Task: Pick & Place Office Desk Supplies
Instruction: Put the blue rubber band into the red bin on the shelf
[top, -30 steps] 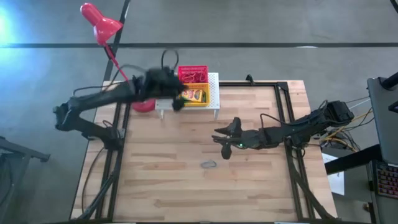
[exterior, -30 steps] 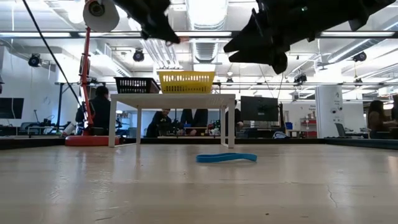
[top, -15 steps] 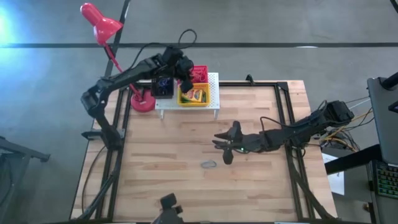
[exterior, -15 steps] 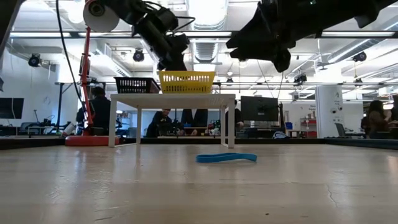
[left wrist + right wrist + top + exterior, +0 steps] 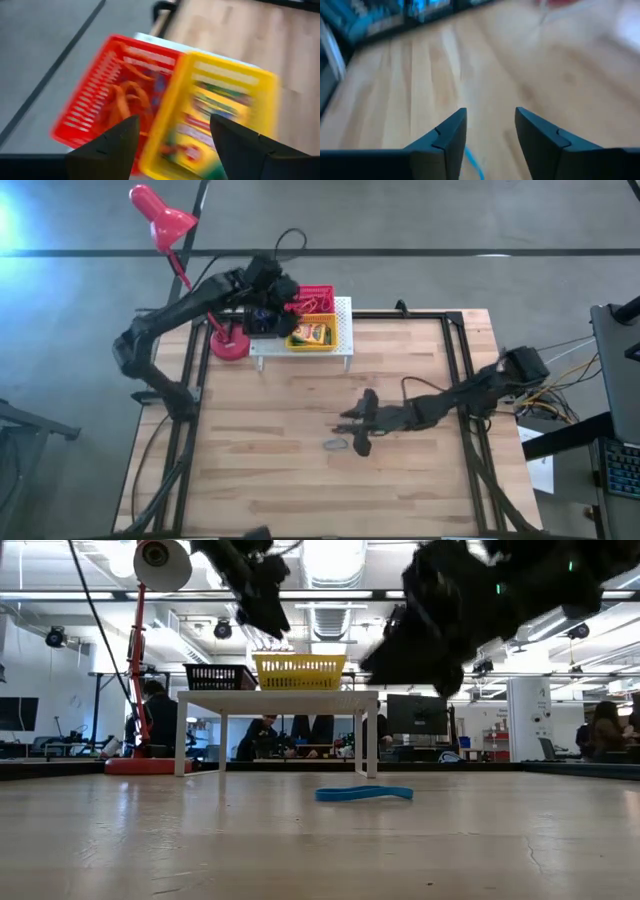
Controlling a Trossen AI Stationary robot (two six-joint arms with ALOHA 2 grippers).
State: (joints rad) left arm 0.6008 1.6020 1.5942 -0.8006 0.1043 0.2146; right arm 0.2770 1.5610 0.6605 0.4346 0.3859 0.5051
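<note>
Landmark: the white stand (image 5: 345, 330) is sitting at the far edge of the tabletop (image 5: 300, 480); every place below is given from it.
Left end effector (image 5: 285, 302): hovering over the stand's baskets, fingers spread with nothing between them in the left wrist view.
Right end effector (image 5: 355, 432): hanging low over the tabletop, well in front of the stand and just beside the blue band, fingers parted and empty.
Blue band (image 5: 364, 794): lying flat on the bare wood in front of the stand, well apart from it, touching neither arm; in the right wrist view a sliver of blue is showing between the finger bases.
Red basket (image 5: 107, 97): sitting on the stand, holding orange rubber bands (image 5: 131, 97).
Yellow basket (image 5: 265, 90): sitting on the stand against the red one, holding a crayon box (image 5: 312, 333).
Black basket (image 5: 220, 676): sitting on the stand beside the yellow one, on the lamp (image 5: 160, 215) side.
Handling, as a judgement: the blue band is looking thin, light and limp, likely flexing and sliding on smooth wood.
Where to take hold, as a judgement: a pinch across one strand of the loop, fingertips pressing right down to the wood, is looking safest.
Risk: a shallow close is likely to skate over the band or flick it aside.
</note>
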